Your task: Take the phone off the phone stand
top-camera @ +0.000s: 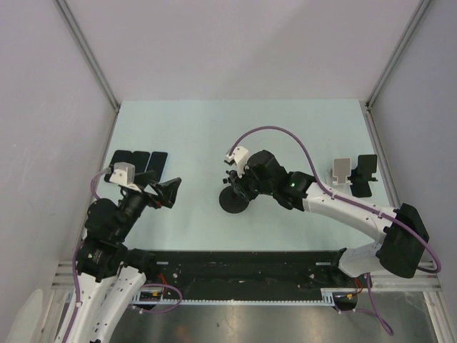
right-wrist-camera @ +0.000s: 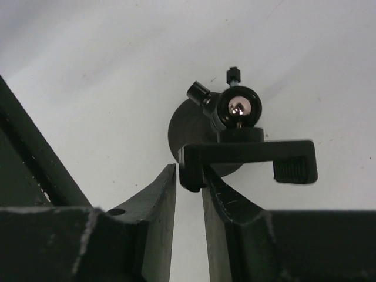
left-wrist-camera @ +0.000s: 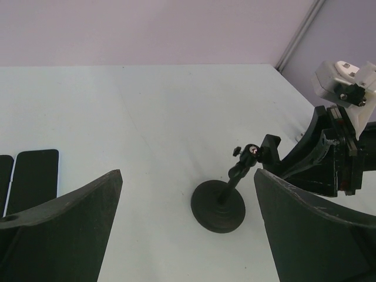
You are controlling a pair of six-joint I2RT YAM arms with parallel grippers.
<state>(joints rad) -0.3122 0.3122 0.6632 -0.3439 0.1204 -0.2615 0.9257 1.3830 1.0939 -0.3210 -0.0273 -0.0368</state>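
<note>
**Stand Empty, Phones Flat on the Counter**

From above: shows the phone stand [top-camera: 234, 201] in the middle of the counter [top-camera: 214, 128] with no phone in it. Shows three dark phones [top-camera: 139, 162] lying flat side by side near the left edge; cannot tell which of them is the task's own. Puts the right claw [top-camera: 234, 187] at the stand's head. Puts the left claw [top-camera: 171, 193] between phones and stand, spread wide and holding nothing. Also takes in two other small stands [top-camera: 353, 174] near the right edge.

Left wrist: confirms a bare clamp [left-wrist-camera: 270, 150] atop the tilted stem, with the round base [left-wrist-camera: 218, 207] flat on the counter.

Right wrist: brings the fingers [right-wrist-camera: 155, 211] nearly together, with only a narrow slit between and the clamp's end hook right at the tips. Cannot tell whether pinching it or merely flanking it.

Looks done as to the removal itself; leaves the right claw to grip the stand and move it right, toward the other stands.
</note>
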